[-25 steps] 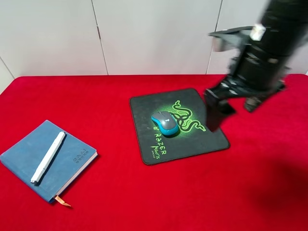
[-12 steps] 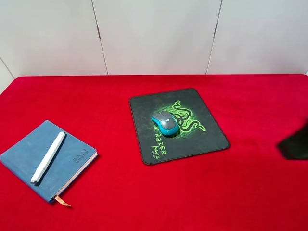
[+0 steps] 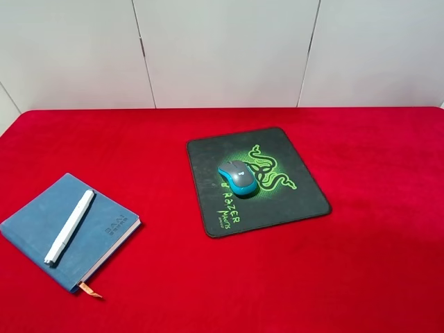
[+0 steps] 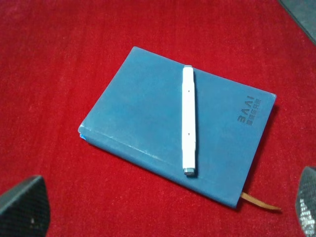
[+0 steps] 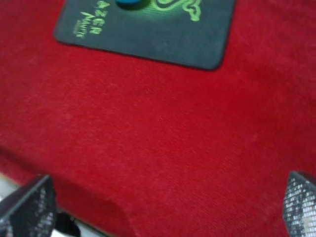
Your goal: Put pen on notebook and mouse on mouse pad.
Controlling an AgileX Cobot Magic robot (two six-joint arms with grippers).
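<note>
Mouse [image 3: 238, 177] sits on the black mouse pad [image 3: 305, 200], beside its green emblem, while the white pen [image 3: 69, 227] lies lengthwise across the blue notebook [image 3: 35, 222] on the red tabletop [image 3: 173, 291]. A second ago the right arm hung just beyond the pad's far corner; it has since swung clear of the overhead view, and neither arm shows there now. Seen from its own wrist camera, the left hand [image 4: 163, 212] hangs above the notebook, fingers [image 4: 22, 207] spread wide and holding nothing, with the pen ahead of them and untouched. The right hand [image 5: 165, 207] is equally wide open and empty, the pad's near edge and a sliver of the mouse well ahead of it across bare red cloth. With both items resting where the task wants them and both arms drawn back, the job appears finished; nothing looks left to move.
</note>
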